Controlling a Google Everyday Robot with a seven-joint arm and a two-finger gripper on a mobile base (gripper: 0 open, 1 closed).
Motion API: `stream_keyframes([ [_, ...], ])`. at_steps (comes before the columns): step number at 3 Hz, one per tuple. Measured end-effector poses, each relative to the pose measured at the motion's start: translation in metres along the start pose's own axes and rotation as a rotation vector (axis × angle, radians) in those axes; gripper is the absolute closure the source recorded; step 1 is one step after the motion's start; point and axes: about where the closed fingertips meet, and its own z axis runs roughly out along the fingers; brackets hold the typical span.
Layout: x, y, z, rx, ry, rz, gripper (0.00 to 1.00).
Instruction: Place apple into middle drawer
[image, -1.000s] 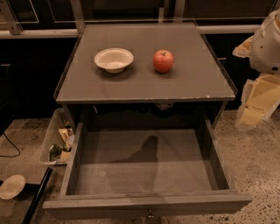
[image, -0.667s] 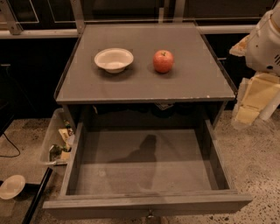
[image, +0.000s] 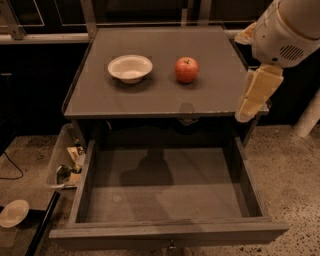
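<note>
Camera view entry. Task status: early, nothing yet delivered.

1. Apple (image: 186, 69): recorded on the cabinet top (image: 165, 97), right of centre and nearer the front edge than the back edge, stem upward. It is touched by nothing and lies well apart from the gripper.

2. Middle drawer (image: 170, 197): found drawn out below the front edge of the worktop, with its flat grey bottom exposed and nothing seen inside. Its knob (image: 172, 246) is seen whole just above the lower border of the view. The opening step is judged complete.

3. Gripper (image: 246, 111): hung from the white arm over the right edge of the worktop, close to the front right corner, pointed downward. The apple is not held by it. It is released, not clenched.

4. White bowl (image: 130, 68): set left of centre, level with the apple and apart from it. It is not required by the task.

Outstanding, as judged from the layout:
- The gripper is to be brought inward from the right edge to the apple.
- The apple is to be grasped and lifted.
- The apple is to be carried past the front edge.
- The apple is to be lowered and released inside the drawer.

Only the first of these steps is shown as begun.
</note>
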Motion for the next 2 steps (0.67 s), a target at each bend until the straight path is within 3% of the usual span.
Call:
stream_keyframes([
  [1, -0.003, -0.03, 0.015, 0.041, -0.064, -0.023, 0.0],
  [2, 0.007, -0.06, 0.046, 0.03, -0.098, -0.019, 0.0],
])
